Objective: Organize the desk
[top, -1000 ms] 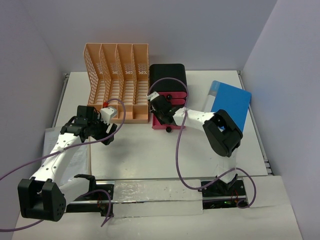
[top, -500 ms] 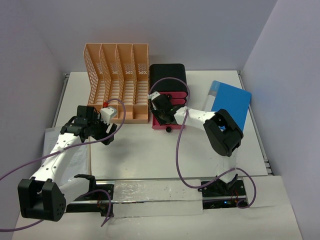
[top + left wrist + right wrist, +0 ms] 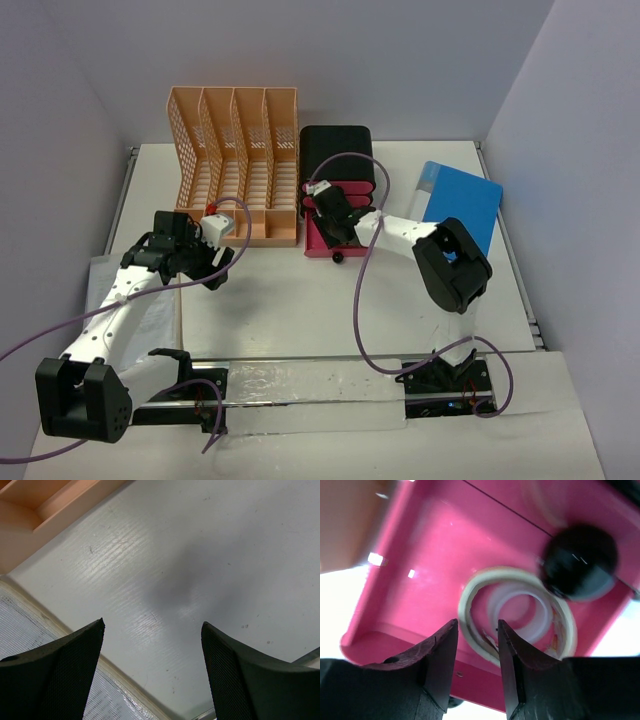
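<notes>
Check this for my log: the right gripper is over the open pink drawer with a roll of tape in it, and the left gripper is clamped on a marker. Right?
Not quite. The left gripper is open and holds nothing, with only bare desk between its fingers, as the left wrist view shows. The rest holds: the right gripper is over the pink drawer with the tape roll inside.

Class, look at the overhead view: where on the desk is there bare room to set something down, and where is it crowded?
Free: the middle of the desk, between the two arms, in front of the file rack and drawer box; also the far strip between the box and the blue folder. Crowded: the far left, where rack and box stand together with both grippers close by.
</notes>
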Robot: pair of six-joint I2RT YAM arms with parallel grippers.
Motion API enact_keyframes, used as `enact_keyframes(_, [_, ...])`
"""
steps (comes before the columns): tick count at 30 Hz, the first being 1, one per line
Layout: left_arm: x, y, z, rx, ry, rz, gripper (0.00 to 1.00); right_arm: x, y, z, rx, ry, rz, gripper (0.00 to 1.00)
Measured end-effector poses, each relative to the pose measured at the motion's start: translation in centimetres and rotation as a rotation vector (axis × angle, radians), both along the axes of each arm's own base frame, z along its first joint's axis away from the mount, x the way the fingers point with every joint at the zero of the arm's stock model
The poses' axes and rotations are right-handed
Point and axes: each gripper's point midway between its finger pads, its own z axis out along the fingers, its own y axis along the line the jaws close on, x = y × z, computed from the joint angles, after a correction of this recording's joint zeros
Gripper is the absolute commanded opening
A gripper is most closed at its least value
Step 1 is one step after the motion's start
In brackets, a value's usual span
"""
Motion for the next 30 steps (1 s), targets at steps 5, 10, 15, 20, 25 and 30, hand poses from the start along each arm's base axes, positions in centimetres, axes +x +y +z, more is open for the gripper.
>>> enact_keyframes(5, [0.0,0.0,0.0,0.001,-0.002,-0.001,0.85,0.4,-1.6,-0.2,-0.009,-0.005,-0.050,0.47])
enact_keyframes(10, [0.0,0.0,0.0,0.001,-0.002,-0.002,0.85,0.7,-2.2,0.1,-0.004,-0.017,-0.070,0.47])
enact_keyframes(15, [0.0,0.0,0.0,0.001,-0.002,-0.002,0.85,0.7,-2.3,0.2,0.006,-0.023,-0.078,0.46])
enact_keyframes(20, [0.0,0.0,0.1,0.000,-0.006,-0.002,0.85,0.5,-2.0,2.1,0.033,-0.051,-0.082,0.46])
enact_keyframes(25, [-0.1,0.1,0.4,0.001,-0.013,0.001,0.85,-0.3,-0.4,8.6,0.185,-0.154,-0.084,0.46])
enact_keyframes(30, [-0.7,0.4,1.4,0.003,-0.031,0.009,0.86,-3.0,-0.9,14.2,0.428,-0.249,-0.171,0.45])
